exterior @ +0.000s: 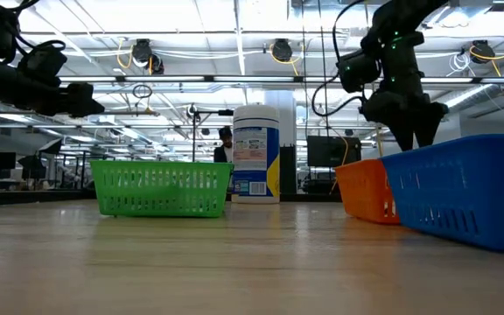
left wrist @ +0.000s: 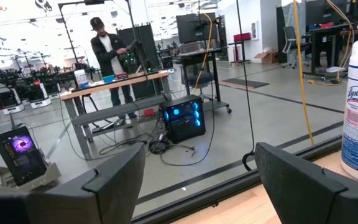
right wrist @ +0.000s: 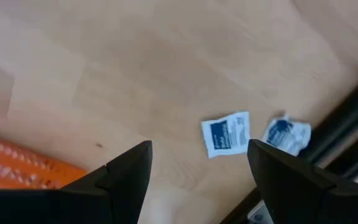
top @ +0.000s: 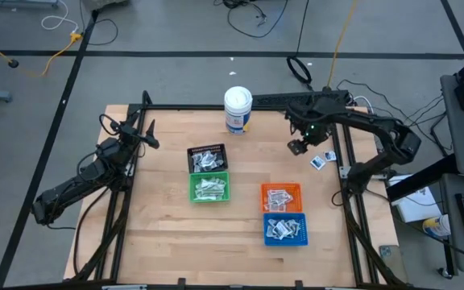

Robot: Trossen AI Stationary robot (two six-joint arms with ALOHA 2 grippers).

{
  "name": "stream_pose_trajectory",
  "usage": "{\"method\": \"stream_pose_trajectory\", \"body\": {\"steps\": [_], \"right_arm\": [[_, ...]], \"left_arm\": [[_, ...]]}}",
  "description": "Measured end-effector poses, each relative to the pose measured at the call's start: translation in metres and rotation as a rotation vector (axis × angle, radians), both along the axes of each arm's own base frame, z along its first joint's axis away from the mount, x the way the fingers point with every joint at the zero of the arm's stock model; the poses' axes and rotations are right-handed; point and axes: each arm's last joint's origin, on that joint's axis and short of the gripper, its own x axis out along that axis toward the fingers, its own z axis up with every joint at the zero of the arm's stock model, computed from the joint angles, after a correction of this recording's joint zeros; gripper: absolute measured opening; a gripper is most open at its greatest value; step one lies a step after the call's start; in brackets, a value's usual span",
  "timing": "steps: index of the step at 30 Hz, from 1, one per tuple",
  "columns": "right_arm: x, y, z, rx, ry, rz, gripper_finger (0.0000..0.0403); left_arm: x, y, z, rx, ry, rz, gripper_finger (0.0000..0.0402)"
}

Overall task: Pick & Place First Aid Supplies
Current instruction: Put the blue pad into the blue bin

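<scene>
Where table meets frame, two white blue-printed packets (right wrist: 226, 134), slightly crumpled.

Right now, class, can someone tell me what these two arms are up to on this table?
The right pincer hangs open and empty above the table, near two loose packets by the right-hand frame. Four baskets, black, green, orange and blue, already hold packets. The left pincer waits open at the left side, holding nothing. A wipes canister stands at the back edge.
</scene>
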Motion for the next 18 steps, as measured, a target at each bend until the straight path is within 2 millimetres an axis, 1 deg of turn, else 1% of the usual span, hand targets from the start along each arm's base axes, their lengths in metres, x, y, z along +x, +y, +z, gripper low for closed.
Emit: {"method": "stream_pose_trajectory", "body": {"steps": [4, 8, 12, 16, 18], "right_arm": [[-0.007, -0.009, 0.000, 0.028, -0.005, -0.126, 0.0258], [-0.008, -0.012, -0.003, 0.067, -0.018, -0.174, 0.0258], [-0.012, -0.013, -0.014, 0.088, 0.016, -0.212, 0.0258], [-0.017, -0.010, -0.030, 0.115, 0.076, -0.286, 0.0258], [-0.018, -0.008, -0.038, 0.125, 0.068, -0.315, 0.0258]], "left_arm": [[0.000, 0.000, 0.000, 0.000, 0.000, 0.000, 0.0305], [0.000, 0.000, 0.000, 0.000, 0.000, 0.000, 0.0305], [0.000, 0.000, 0.000, 0.000, 0.000, 0.000, 0.0305], [0.000, 0.000, 0.000, 0.000, 0.000, 0.000, 0.0306], [0.000, 0.000, 0.000, 0.000, 0.000, 0.000, 0.0305]]}}
